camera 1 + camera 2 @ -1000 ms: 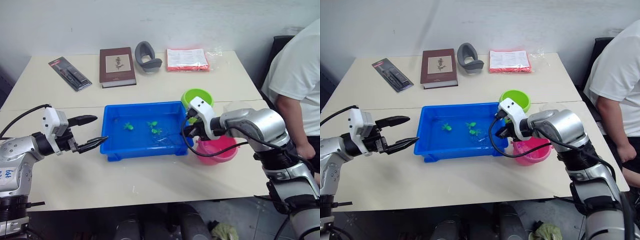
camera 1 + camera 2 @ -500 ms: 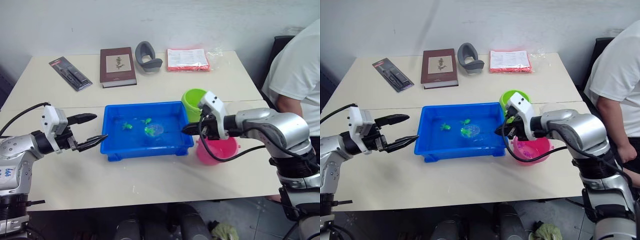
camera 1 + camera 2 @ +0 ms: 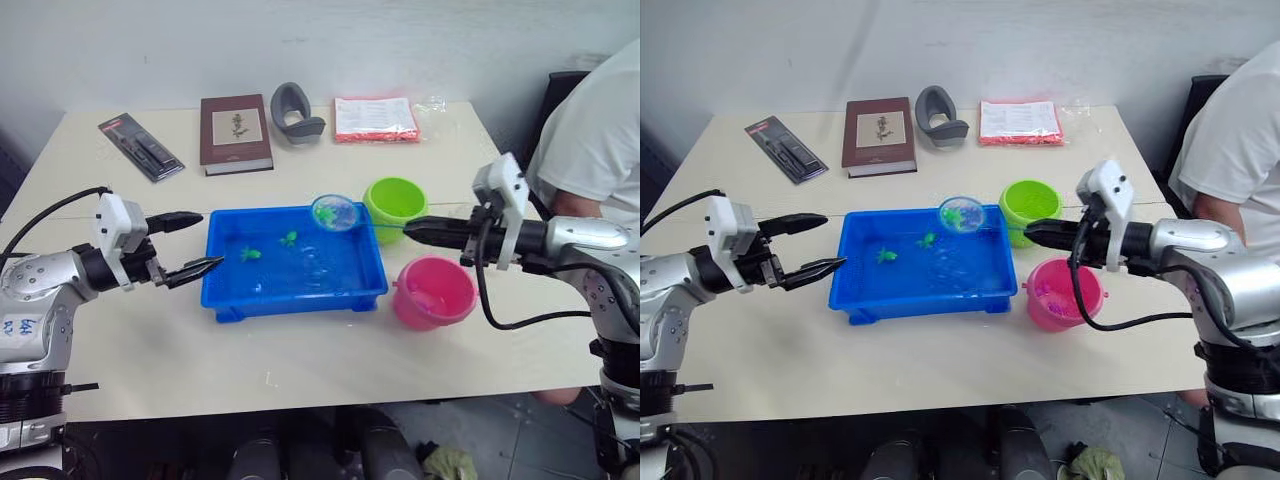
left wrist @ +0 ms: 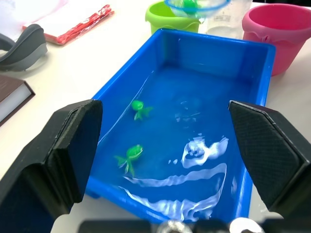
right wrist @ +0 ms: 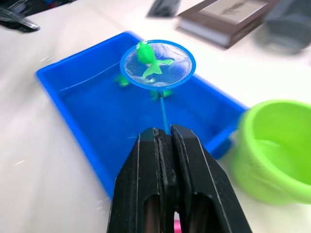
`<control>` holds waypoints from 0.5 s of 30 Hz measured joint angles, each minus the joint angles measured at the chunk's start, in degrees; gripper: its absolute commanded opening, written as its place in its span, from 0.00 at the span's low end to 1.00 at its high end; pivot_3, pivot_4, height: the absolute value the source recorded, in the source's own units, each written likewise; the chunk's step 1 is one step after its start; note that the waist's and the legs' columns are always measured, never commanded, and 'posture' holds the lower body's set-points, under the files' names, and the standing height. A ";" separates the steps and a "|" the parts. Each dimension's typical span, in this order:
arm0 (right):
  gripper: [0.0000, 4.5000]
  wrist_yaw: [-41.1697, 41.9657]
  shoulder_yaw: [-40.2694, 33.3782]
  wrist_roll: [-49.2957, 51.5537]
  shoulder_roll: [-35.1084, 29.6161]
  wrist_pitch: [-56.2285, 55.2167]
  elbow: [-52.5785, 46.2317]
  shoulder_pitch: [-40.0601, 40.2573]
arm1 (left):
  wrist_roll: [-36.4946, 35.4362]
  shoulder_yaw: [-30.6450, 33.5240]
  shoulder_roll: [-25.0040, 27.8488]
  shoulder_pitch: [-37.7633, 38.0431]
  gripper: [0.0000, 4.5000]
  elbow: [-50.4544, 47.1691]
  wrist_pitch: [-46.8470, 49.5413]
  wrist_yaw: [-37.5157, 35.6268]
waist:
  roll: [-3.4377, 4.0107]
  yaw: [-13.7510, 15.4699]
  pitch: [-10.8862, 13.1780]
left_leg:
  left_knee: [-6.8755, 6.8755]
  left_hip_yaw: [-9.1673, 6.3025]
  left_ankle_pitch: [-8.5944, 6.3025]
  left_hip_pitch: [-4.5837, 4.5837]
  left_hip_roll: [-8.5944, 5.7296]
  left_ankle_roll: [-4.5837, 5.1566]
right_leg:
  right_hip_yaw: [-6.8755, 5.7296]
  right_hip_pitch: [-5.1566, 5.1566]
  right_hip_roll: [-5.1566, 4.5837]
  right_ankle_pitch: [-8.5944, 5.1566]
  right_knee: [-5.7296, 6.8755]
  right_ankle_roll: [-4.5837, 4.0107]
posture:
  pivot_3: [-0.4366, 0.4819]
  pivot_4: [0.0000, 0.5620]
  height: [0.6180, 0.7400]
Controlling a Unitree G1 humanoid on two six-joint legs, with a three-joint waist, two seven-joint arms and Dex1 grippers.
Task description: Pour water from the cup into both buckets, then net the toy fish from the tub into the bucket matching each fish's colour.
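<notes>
The blue tub (image 3: 352, 292) holds water and two green toy fish (image 3: 250, 254) (image 4: 138, 108). Above the tub's far right corner hangs the net (image 3: 334, 212), lifted clear of the water with one green fish (image 5: 148, 58) lying in its mesh. My right gripper (image 3: 410, 229) is shut on the net's thin handle, right of the tub and over the gap between the buckets. The lime green bucket (image 3: 395, 200) stands just right of the net, and the pink bucket (image 3: 433, 290) is nearer. The clear cup (image 4: 227, 19) stands between them. My left gripper (image 3: 212, 238) is open at the tub's left end.
At the back of the table lie a brown book (image 3: 235, 132), a grey curved object (image 3: 295, 112), a red-edged packet (image 3: 373, 118) and a black package (image 3: 140, 147). A person in a white shirt (image 3: 590, 140) sits at the right edge.
My right gripper has drawn back to the right and raised the net out of the water with a green fish in it. My left gripper has edged closer to the tub.
</notes>
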 measured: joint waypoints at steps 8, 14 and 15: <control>0.00 -1.89 -2.53 -13.20 -4.32 -21.27 10.29 4.20 | 1.20 -4.76 -3.47 -5.34 0.99 2.80 0.99 1.00 | 0.00 -0.06 0.00 | 0.00 0.11 0.02 0.07 -0.05 0.01 | 0.11 0.03 0.05 0.04 -0.01 0.07 | 0.48 0.27 1.00; 0.00 -5.15 2.28 -25.38 -5.41 -36.88 17.21 4.20 | 2.56 -7.14 -6.97 -9.27 0.99 5.58 -0.03 1.65 | 0.00 -0.11 0.00 | 0.00 0.18 0.06 0.11 -0.03 -0.07 | 0.16 0.03 0.09 0.04 0.03 0.07 | 0.48 0.27 1.00; 0.00 -6.32 2.76 -27.01 -5.20 -38.95 17.99 4.17 | 2.67 -7.35 -7.25 -9.40 0.99 5.75 -0.08 1.68 | 0.00 -0.12 0.00 | 0.00 0.18 0.07 0.11 -0.02 -0.08 | 0.16 0.03 0.09 0.04 0.03 0.07 | 0.48 0.27 1.00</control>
